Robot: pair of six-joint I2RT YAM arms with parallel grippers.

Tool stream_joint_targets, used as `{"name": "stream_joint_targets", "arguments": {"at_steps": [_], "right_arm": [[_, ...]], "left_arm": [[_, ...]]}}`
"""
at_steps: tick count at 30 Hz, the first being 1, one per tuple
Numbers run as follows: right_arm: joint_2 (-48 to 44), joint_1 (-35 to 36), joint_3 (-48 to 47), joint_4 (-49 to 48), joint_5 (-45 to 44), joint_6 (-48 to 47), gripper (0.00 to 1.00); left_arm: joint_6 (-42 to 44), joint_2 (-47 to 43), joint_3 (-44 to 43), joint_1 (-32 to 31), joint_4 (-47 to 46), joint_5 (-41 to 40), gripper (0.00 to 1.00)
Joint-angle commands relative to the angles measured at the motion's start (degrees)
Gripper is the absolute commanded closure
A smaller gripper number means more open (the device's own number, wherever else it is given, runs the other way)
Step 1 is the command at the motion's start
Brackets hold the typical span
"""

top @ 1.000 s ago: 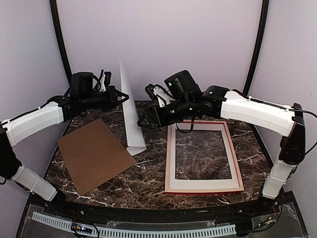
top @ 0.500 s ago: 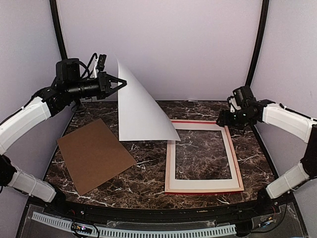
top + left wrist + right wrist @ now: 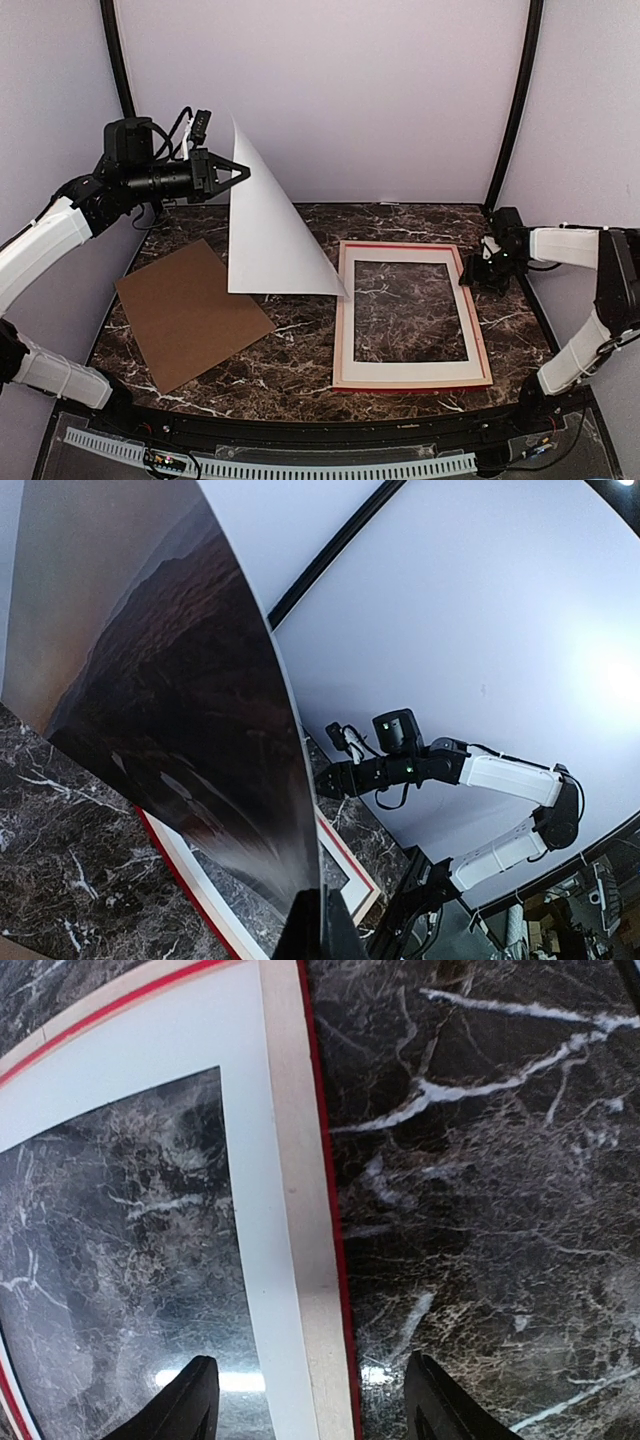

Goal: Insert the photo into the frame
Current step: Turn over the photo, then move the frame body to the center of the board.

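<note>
White-backed photo (image 3: 268, 235) hangs curled at upper left, corner clamped in left end effector (image 3: 243, 172). Red frame (image 3: 410, 376) lies flat on tabletop (image 3: 300, 350), centre-right. Right end effector (image 3: 485, 270) has fingers apart, at upper right of frame.

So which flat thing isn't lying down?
The photo, held up by the left gripper; the brown board and the frame lie flat on the table.

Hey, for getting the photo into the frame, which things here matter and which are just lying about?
In the job: the photo, pinched by the left hand; the frame, flat on the table, open right hand over its rail.
Lying about: brown backing board, left of the frame; white mat inside the frame.
</note>
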State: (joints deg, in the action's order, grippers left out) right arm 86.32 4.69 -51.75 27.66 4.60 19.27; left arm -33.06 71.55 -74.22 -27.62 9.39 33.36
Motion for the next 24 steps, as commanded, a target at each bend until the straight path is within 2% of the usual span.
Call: {"name": "stream_joint_targets", "arguments": {"at_steps": [1, 7, 14, 21, 24], "right_arm": [[2.69, -0.47, 0.60, -3.45, 3.40, -1.09, 0.38], [5.18, -1.17, 1.92, -4.71, 4.48, -2.09, 0.54], [5.75, -1.44, 3.52, -5.35, 4.18, -2.63, 0.63], [5.67, -1.36, 4.89, -7.50, 7.80, -1.98, 0.80], [5.31, -0.69, 5.95, -9.13, 8.67, -0.55, 0.83]], "left_arm": [[1.60, -1.06, -0.13, -0.25, 0.81, 0.14, 1.00], [1.83, -1.30, 0.58, -0.24, 1.10, -0.29, 1.00], [2.03, -1.35, 0.90, -0.25, 1.26, -0.88, 1.00], [2.14, -1.15, 0.74, -0.26, 1.24, -1.22, 1.00], [2.28, -1.15, 0.67, -0.25, 1.25, -1.72, 1.00]]}}
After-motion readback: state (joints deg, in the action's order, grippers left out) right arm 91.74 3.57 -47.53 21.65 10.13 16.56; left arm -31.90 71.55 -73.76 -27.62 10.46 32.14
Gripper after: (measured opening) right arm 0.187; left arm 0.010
